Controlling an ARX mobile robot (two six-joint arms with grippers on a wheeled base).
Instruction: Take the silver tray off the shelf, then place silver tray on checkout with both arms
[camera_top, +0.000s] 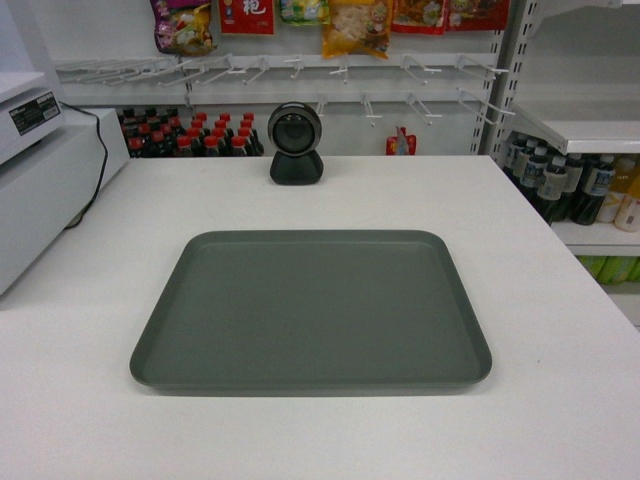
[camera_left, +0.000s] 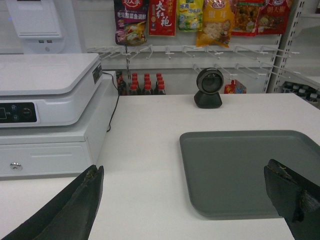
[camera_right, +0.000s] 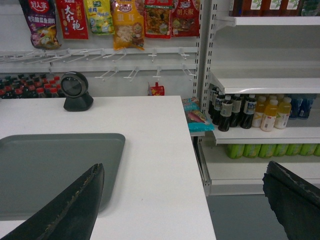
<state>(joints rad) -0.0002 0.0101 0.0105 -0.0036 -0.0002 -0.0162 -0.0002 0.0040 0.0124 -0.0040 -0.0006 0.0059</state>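
A small shop scene: snack packets hang on peg rails along the back wall, bottles stand below them, and a broad white checkout tabletop (camera_top: 560, 300) fills the foreground. At the far left sits the grey-white register (camera_left: 47, 90). Next, the left pincer (camera_left: 192, 200) is held back from the tabletop, pointing level forward, with its fingers spread wide and nothing between them. In the middle the silver tray (camera_top: 310, 315) lies flat on the tabletop, in front of the black round scanner (camera_top: 295, 143) and well apart from it. The right pincer (camera_right: 185, 200) is likewise spread wide and empty, held back well away from the tray. Furthest right stands the white shelf (camera_right: 270, 82), with drinks bottles below it. By my reading, the placing step looks complete: the tray rests on the checkout and neither pincer touches it. Both arms are already drawn clear of the tray.
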